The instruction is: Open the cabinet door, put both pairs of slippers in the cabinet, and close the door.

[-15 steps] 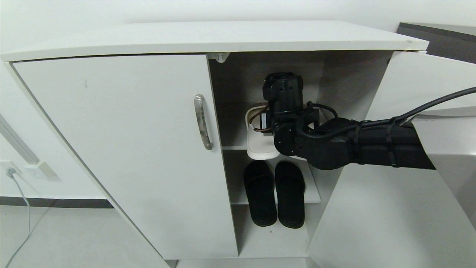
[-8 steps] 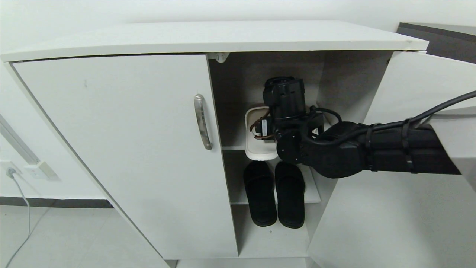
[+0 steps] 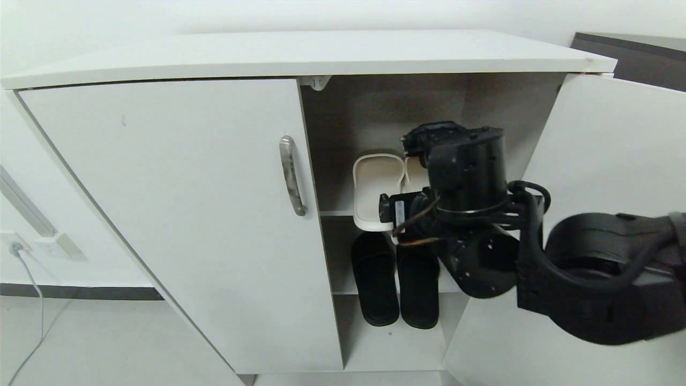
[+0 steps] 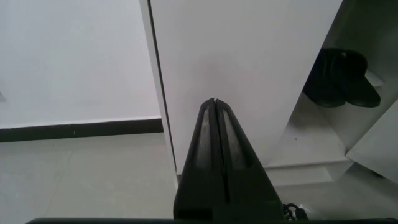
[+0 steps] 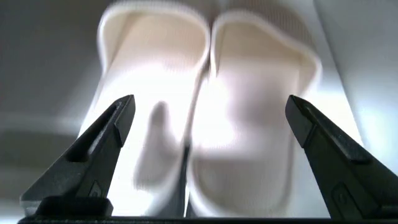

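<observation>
The cabinet (image 3: 300, 53) has its left door (image 3: 161, 214) shut and its right door (image 3: 605, 123) swung open. White slippers (image 3: 375, 187) lie side by side on the upper shelf, and black slippers (image 3: 394, 284) sit on the shelf below. My right arm (image 3: 466, 177) hangs in front of the opening. My right gripper (image 5: 209, 102) is open, and the white slippers (image 5: 205, 112) lie just beyond its fingertips, untouched. My left gripper (image 4: 213, 102) is shut with nothing in it, low before the shut door, with the black slippers (image 4: 342, 81) off to one side.
A metal handle (image 3: 291, 174) runs down the shut door's inner edge. The open right door stands close beside my right arm. Grey floor (image 3: 80, 343) lies left of the cabinet, with a wall socket and cable (image 3: 16, 249) there.
My right arm has drawn back out of the cabinet, towards me and to the right. The white slippers stay on the upper shelf, only the left one now mostly uncovered.
</observation>
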